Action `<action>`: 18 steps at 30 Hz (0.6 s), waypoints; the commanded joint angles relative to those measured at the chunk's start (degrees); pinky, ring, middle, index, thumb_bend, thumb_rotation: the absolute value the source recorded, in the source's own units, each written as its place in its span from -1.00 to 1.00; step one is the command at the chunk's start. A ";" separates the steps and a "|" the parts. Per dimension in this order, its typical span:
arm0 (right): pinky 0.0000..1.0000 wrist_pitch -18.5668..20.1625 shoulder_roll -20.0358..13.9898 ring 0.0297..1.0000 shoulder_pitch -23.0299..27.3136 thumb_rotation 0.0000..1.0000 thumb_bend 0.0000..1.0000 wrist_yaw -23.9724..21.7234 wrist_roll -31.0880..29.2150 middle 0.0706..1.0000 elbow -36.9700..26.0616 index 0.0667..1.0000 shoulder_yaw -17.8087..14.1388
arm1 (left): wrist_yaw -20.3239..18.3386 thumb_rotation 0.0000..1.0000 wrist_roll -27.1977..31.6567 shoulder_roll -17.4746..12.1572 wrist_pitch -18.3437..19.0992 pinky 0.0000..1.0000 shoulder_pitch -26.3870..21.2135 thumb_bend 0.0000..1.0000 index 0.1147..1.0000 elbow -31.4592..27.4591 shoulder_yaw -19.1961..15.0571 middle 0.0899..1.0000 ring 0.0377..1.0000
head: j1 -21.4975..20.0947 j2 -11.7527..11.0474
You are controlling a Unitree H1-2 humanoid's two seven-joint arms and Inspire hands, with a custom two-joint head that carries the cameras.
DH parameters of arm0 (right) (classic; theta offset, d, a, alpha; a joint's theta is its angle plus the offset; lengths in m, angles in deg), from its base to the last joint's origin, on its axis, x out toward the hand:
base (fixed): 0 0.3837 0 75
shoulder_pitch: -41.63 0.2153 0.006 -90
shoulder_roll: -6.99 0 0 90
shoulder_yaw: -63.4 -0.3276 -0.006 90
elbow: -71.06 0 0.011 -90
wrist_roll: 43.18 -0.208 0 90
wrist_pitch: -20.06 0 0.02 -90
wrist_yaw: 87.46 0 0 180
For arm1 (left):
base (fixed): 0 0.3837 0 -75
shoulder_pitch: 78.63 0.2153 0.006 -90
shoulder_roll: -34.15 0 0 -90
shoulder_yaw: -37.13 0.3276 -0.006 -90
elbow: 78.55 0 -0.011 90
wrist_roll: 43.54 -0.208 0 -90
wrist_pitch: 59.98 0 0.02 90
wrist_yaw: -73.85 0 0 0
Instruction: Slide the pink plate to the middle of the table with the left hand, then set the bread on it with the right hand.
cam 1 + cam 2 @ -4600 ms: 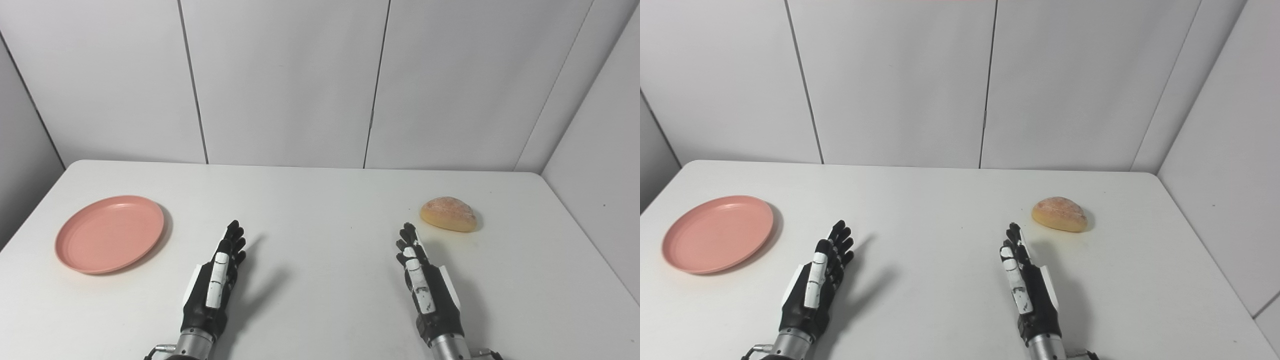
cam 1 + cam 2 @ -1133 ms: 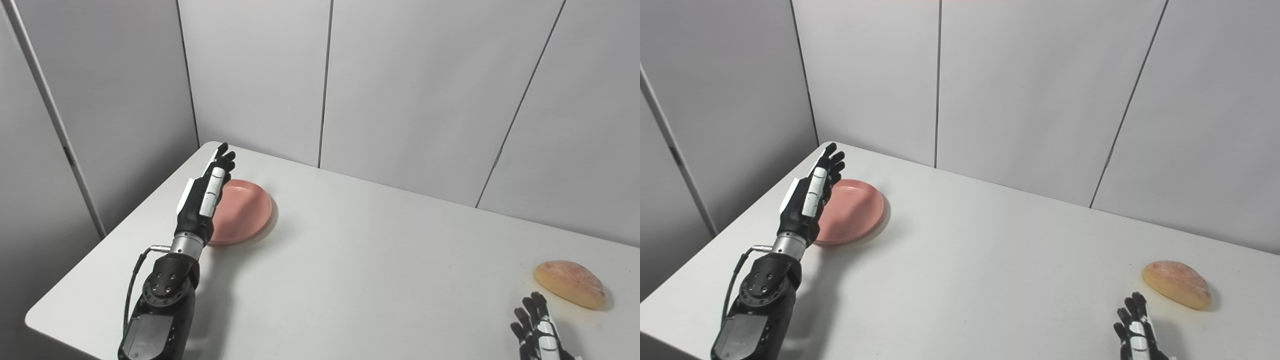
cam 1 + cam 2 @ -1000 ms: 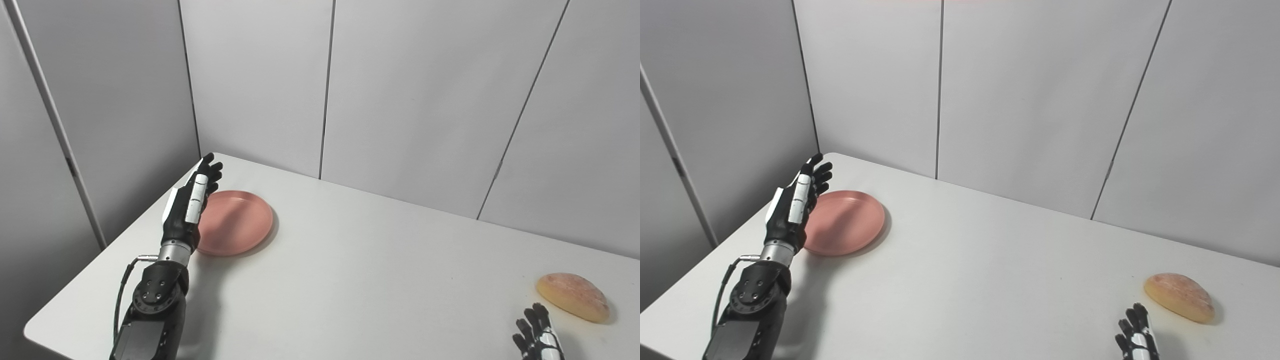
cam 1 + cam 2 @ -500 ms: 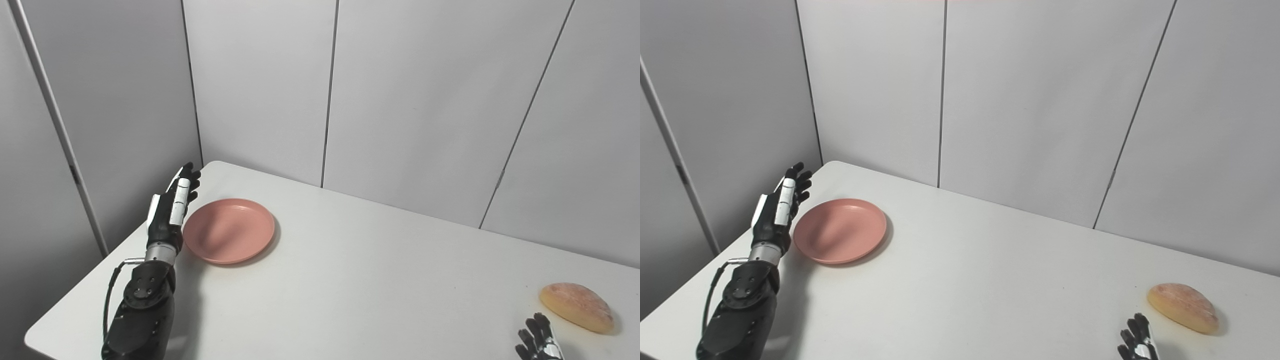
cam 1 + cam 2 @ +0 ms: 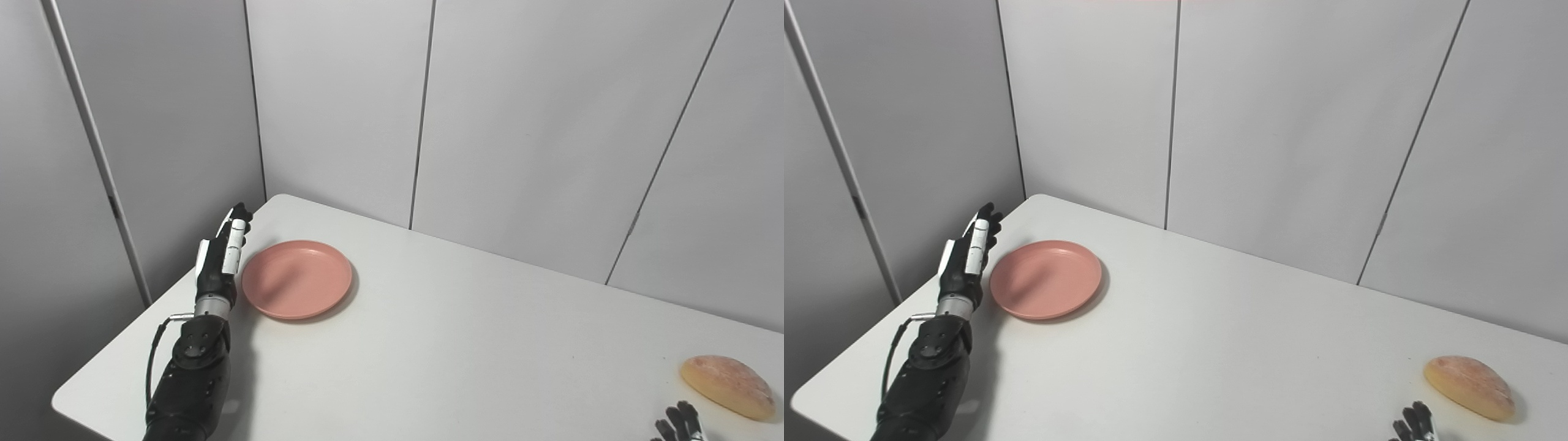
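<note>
The pink plate (image 5: 297,278) lies flat near the table's far left corner. My left hand (image 5: 221,257) is open, fingers straight and edge-on, just left of the plate's rim and beside the table's left edge; I cannot tell whether it touches the plate. The bread (image 5: 727,386), a golden oval roll, lies at the right side of the table. Only the fingertips of my right hand (image 5: 678,425) show at the bottom right, short of the bread and apart from it, fingers spread.
The white table (image 5: 465,355) has its left edge just beside my left arm (image 5: 190,373). Grey wall panels (image 5: 520,122) stand close behind the table.
The camera has turned left and keeps shifting. My left hand moved from over the plate's near-left part to outside its left rim. The right hand sank lower in the picture.
</note>
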 commanded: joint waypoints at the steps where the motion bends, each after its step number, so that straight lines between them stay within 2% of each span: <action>1: 1.00 -3.16 -0.41 1.00 1.65 0.81 0.08 -0.69 -0.61 1.00 -1.31 1.00 -0.47 | 1.04 1.00 -0.23 -1.42 -3.49 0.98 -3.16 0.40 0.82 0.10 -0.09 0.83 0.90 | 0.14 0.10; 4: 1.00 -2.50 -0.20 1.00 1.44 0.78 0.14 -0.45 -1.13 1.00 -1.77 1.00 -0.58 | 1.06 1.00 -0.05 -1.59 -4.05 0.99 -3.26 0.39 0.84 1.12 -0.03 0.83 0.89 | 0.36 0.34; 11: 1.00 -2.62 -0.47 1.00 1.07 0.80 0.15 -0.79 -1.35 1.00 -2.47 1.00 -0.38 | 0.61 1.00 0.62 -1.65 -4.83 0.97 -3.60 0.39 0.85 3.71 -0.06 0.84 0.90 | 0.57 0.98; 18: 1.00 -2.08 0.08 1.00 0.53 0.77 0.17 0.08 -1.41 1.00 -3.49 1.00 -0.57 | 0.94 1.00 0.62 -0.88 -3.88 0.96 -3.11 0.40 0.83 3.74 0.39 0.82 0.89 | 0.57 1.19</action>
